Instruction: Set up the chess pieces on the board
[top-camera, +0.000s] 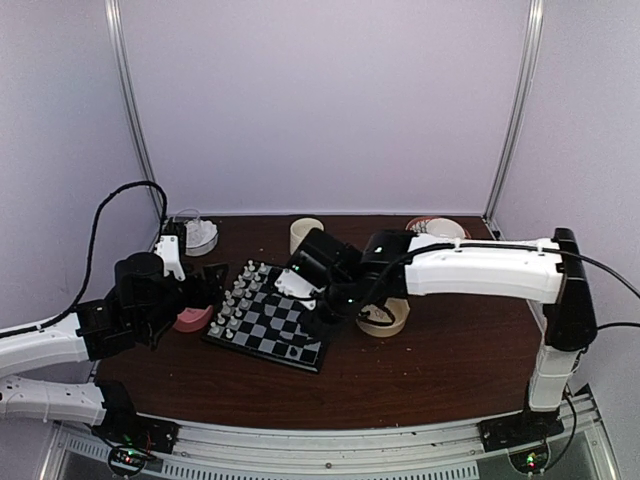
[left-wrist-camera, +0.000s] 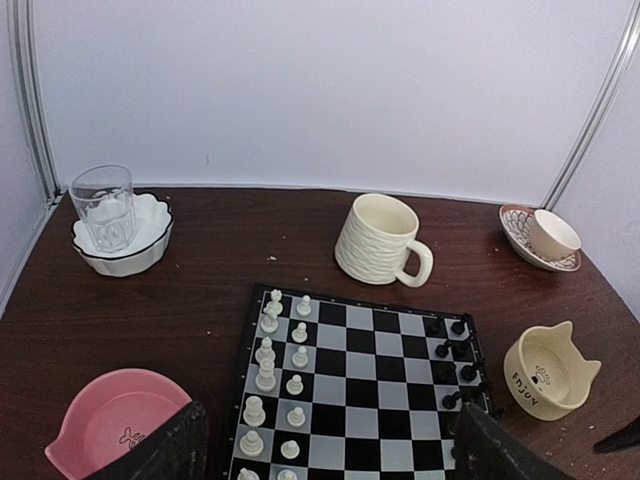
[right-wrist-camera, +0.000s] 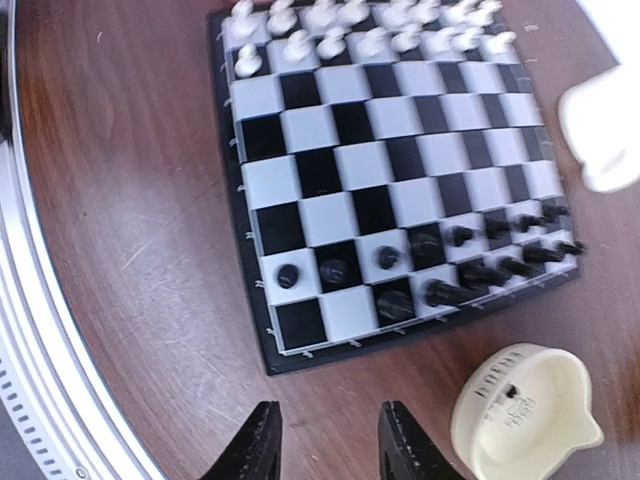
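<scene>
Softly pinch the middle of tiny, light-looking, tippy black chess pieces (right-wrist-camera: 440, 293) just ahead of the part-spread, empty right claw (right-wrist-camera: 330, 415).

LAYOUT | board (left-wrist-camera: 375, 400) on desk (left-wrist-camera: 220, 250), centre | chess pieces (left-wrist-camera: 268, 360) on board, one set along its left edge, the other along its right | mug (left-wrist-camera: 378, 240) behind board | dish (left-wrist-camera: 125, 258) far left, behind (a glass (left-wrist-camera: 103, 205) stands in it) | left bowl (left-wrist-camera: 110, 420) just beside board's left edge | right bowl (left-wrist-camera: 548, 372) near its right | cup (left-wrist-camera: 553, 233) in saucer (left-wrist-camera: 517, 228) far right, behind
</scene>
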